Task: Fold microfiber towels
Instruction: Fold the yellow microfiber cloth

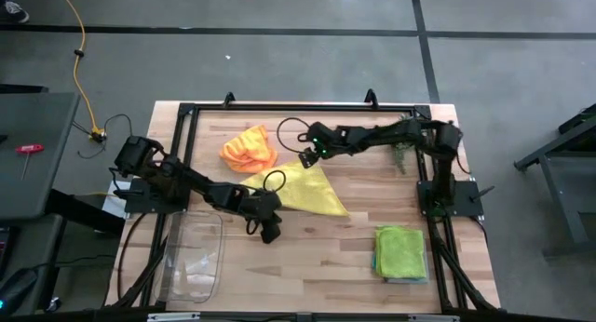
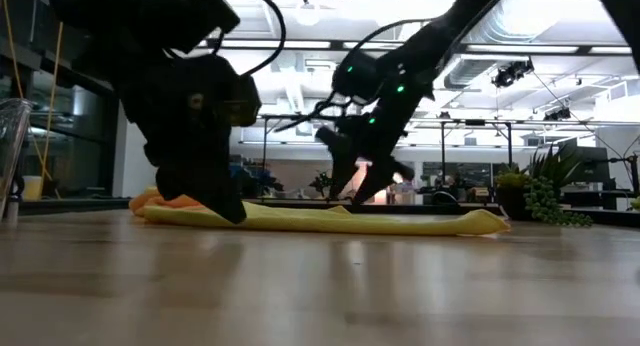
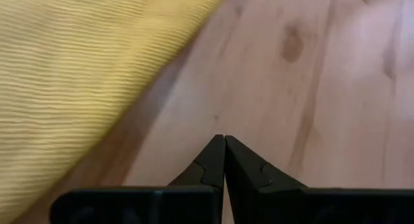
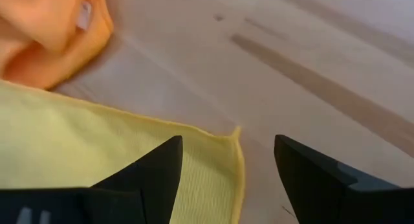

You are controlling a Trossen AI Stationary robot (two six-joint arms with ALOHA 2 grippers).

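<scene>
To fold the yellow towel point(image 1: 303, 190) well, start at a corner. See the towel lying flat in the middle of the tabletop point(image 1: 307, 271), just beside the bunched-up orange towel point(image 1: 250, 147). See the right claw point(image 1: 304, 158) hanging over the far corner of the yellow towel, partly open, with nothing in it. See the left claw point(image 1: 270, 231) low at the near edge of the same towel, shut tight, holding nothing, with its tips over bare wood just beside the cloth.

Bring the right claw straight down, putting one finger on each side of the corner. Pinch close to the tip of the corner, not far in, to avoid dragging a lump along. Stay clear of the orange towel, so as not to grab both. Lift only a little. Pull the corner low and slow across to the other side. Line up edge on edge before letting go.

Press the near side down with the shut left claw to stop the cloth from sliding. Expect soft cloth, likely to sag and bunch. Leave the folded green towel point(image 1: 402, 250) and the clear tray point(image 1: 193, 257) alone.
</scene>
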